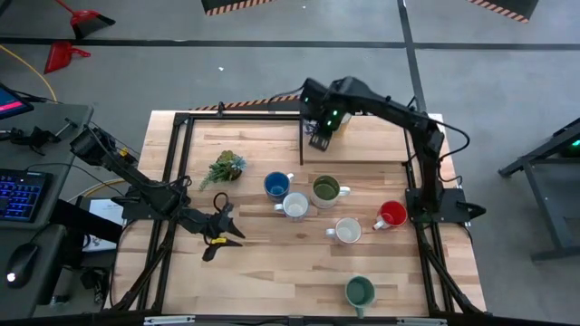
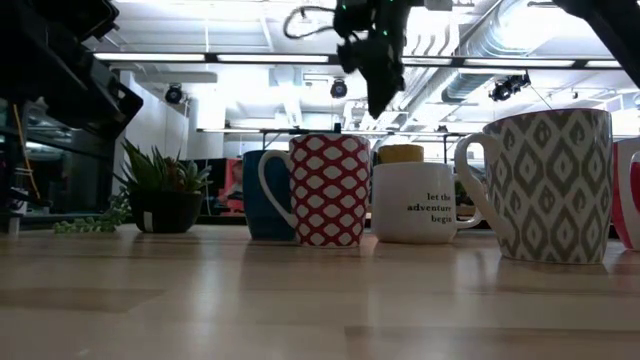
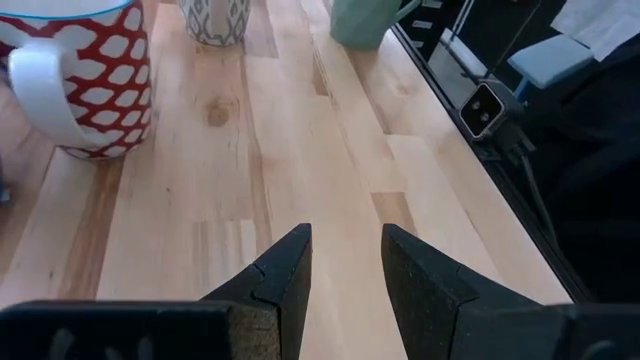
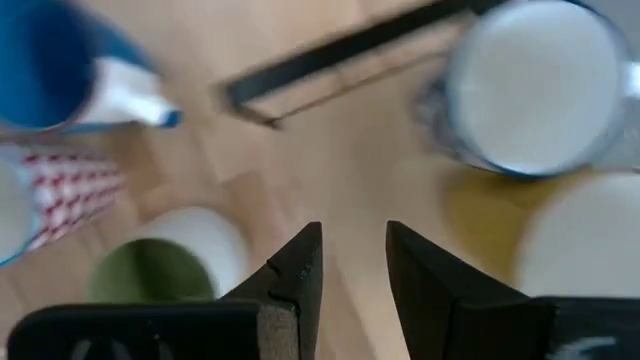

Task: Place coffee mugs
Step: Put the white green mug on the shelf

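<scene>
mugs (image 1: 313, 204) sit clustered mid-desk (image 1: 272, 263), ahead of the left tool (image 1: 220, 232), probably pre-staged. both tools slightly parted and empty; right tool (image 1: 319, 136) hovers beyond them.

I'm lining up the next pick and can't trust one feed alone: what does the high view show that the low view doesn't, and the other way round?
Only the high view shows the teal mug alone near the table's front edge, the left gripper empty above bare wood, and the red-lined mug beside the right arm's base.

Only the low view shows the mugs' side patterns and the lettering on the white mug.

Both show the blue mug, the plant, and the right gripper raised behind the mugs.
</scene>
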`<state>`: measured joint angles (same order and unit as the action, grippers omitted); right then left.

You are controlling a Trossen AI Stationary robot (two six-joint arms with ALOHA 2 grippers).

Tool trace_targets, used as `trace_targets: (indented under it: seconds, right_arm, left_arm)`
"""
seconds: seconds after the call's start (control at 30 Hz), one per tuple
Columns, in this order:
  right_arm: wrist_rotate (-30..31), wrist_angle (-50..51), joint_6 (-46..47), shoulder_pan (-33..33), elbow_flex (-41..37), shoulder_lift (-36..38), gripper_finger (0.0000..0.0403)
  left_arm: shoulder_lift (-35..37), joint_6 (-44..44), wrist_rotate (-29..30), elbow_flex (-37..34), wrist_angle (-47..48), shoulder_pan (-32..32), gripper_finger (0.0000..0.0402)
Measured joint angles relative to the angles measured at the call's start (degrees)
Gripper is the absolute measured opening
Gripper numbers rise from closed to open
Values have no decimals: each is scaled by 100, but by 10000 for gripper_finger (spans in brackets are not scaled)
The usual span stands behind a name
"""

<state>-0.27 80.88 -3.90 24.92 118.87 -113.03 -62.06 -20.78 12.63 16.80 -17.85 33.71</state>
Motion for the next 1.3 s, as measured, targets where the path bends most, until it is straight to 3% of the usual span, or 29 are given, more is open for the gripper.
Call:
trace_targets:
  seconds: [0.2,0.63,0.87,1.03,1.3]
  right_arm:
    - [0,-152,21,-840,-2,0,92]
    - [-24,-1935,71,-1914,-7,-107,92]
    - [-80,-1803,210,-2305,-7,-405,92]
    - [3,-1190,252,-2562,-14,-680,92]
    - [605,-871,350,-3039,-27,-713,92]
  left_arm:
    - [0,0,46,0,0,0,113]
    - [1,-4,47,0,0,0,113]
    - [2,-3,47,0,8,0,113]
    - [0,-4,46,0,4,0,113]
    - [1,-4,46,0,9,1,113]
